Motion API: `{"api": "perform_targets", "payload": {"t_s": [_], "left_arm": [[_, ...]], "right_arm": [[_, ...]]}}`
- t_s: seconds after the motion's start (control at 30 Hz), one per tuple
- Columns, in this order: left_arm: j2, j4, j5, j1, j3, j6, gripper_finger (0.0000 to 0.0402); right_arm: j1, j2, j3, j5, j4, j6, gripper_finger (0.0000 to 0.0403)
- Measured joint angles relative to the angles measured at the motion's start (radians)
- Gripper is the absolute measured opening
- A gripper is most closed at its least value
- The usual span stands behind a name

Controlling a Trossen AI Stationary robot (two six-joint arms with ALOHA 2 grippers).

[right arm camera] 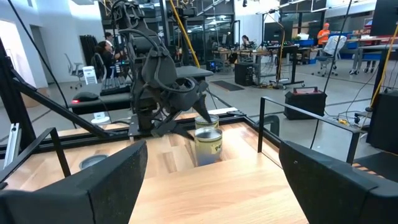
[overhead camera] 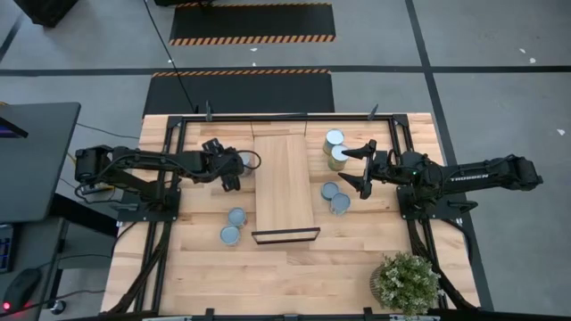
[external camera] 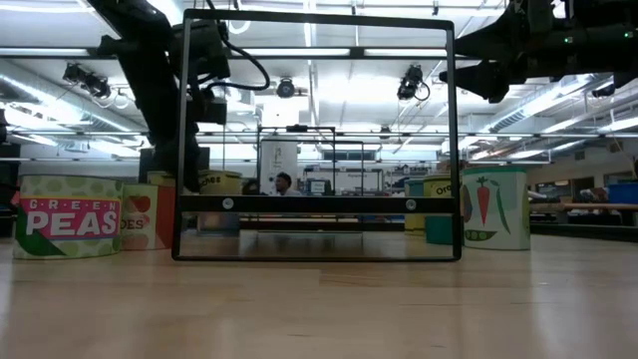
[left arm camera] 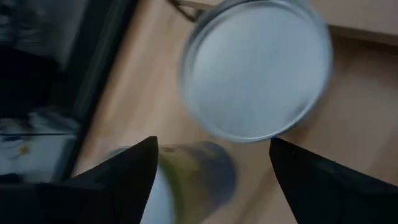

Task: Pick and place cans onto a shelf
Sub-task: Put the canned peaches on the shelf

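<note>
hovering with fingers apart above a can (overhead camera: pixel 244 160) beside the shelf (overhead camera: pixel 283 183), the left gripper (overhead camera: pixel 230 171) looks lined up to grasp; the right gripper (overhead camera: pixel 357 169) waits, also spread and empty.

A black shelf frame (external camera: pixel 317 140) stands mid-table, a "PEAS" can (external camera: pixel 68 216) at left, a carrot-labelled can (external camera: pixel 493 206) at right.

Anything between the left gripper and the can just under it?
Nothing visible. The left gripper is open with the can's round top directly ahead between its fingers, bare wooden tabletop around it. A second can lies nearer the fingers.
</note>
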Motion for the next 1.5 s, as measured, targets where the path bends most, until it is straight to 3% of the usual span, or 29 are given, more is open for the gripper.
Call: {"api": "perform_targets", "payload": {"t_s": [0.17, 0.37, 0.67, 0.9, 1.1, 1.5], "left_arm": [[0.0, 0.014, -0.118, 0.0, 0.0, -0.006, 0.0308], [0.0, -0.019, -0.114, 0.009, 0.034, 0.004, 0.0296], [-0.002, -0.179, 0.215, 0.194, 0.207, 0.071, 0.0278], [-0.002, -0.242, 0.395, 0.274, 0.246, 0.054, 0.0323], [0.0, -0.242, 0.459, 0.274, 0.247, 0.055, 0.0392], [0.102, -0.186, 0.464, 0.211, 0.247, 0.052, 0.0396]], "right_arm": [[0.0, 0.0, 0.0, 0.0, 0.0, 0.0, 0.0372], [0.0, 0.0, 0.0, 0.0, -0.002, 0.0, 0.0372], [0.0, 0.0, 0.0, 0.0, -0.002, 0.001, 0.0372], [0.0, 0.0, 0.0, 0.0, -0.003, 0.004, 0.0372], [0.0, 0.0, 0.0, 0.0, 0.003, -0.006, 0.0372], [0.0, 0.0, 0.0, -0.021, 0.005, 0.0, 0.0372]]}}
